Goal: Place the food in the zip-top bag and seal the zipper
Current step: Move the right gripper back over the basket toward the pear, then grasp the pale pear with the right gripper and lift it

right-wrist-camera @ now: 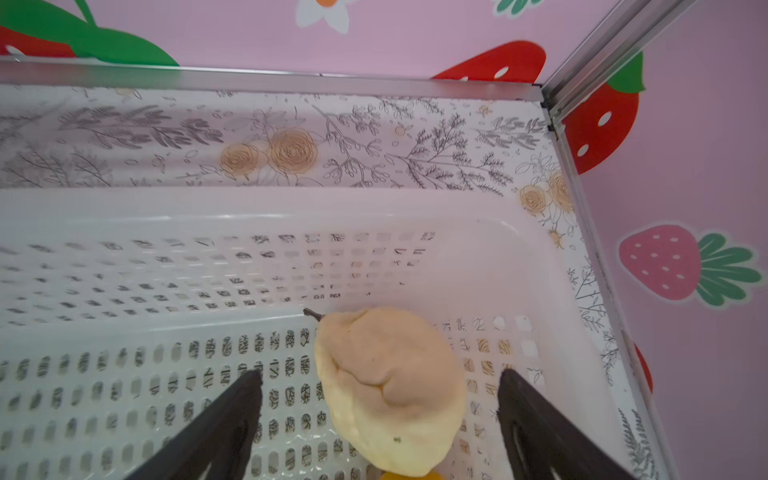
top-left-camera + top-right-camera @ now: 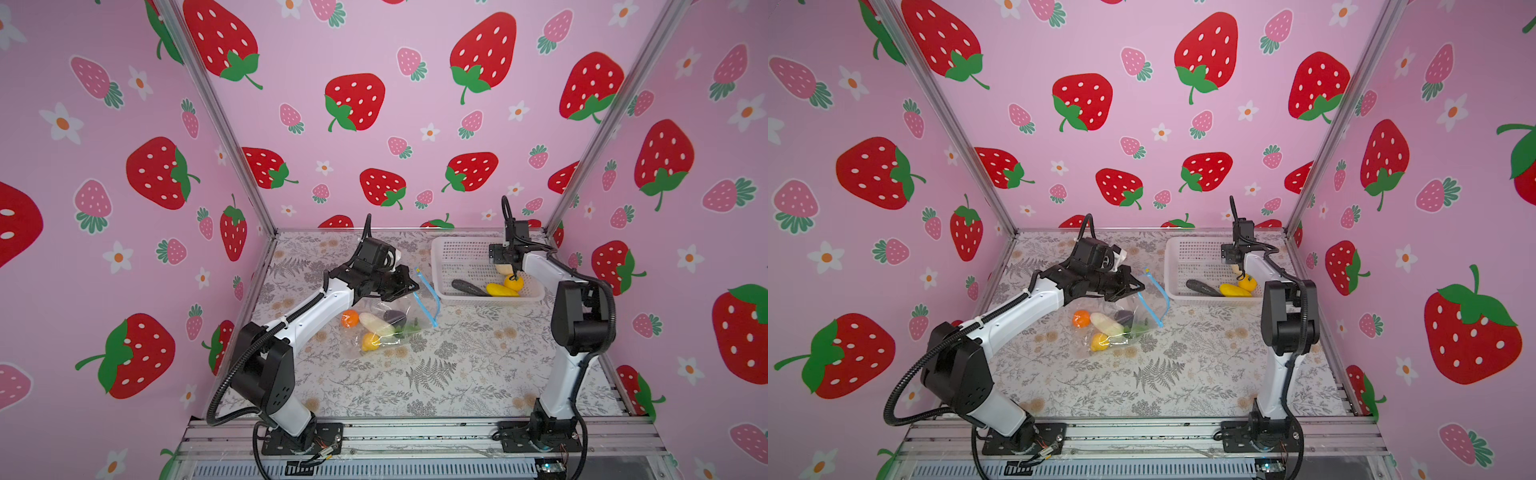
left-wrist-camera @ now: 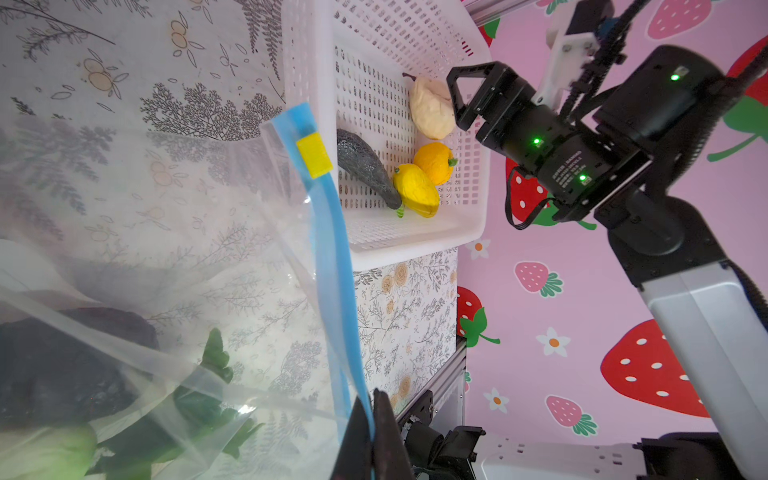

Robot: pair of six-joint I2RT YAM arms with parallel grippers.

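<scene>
The clear zip-top bag lies mid-table with its mouth lifted. Inside it are orange, pale, yellow, dark purple and green pieces of food. My left gripper is shut on the bag's light-blue zipper, near the end away from the yellow slider. My right gripper hangs open inside the white basket. Its fingers are still above a beige pear without touching it. A dark green piece and two yellow pieces also lie in the basket.
The basket stands at the back right, close to the rear wall and the right corner post. Strawberry-print walls close in three sides. Floral table covering stretches in front of the bag between the two arm bases.
</scene>
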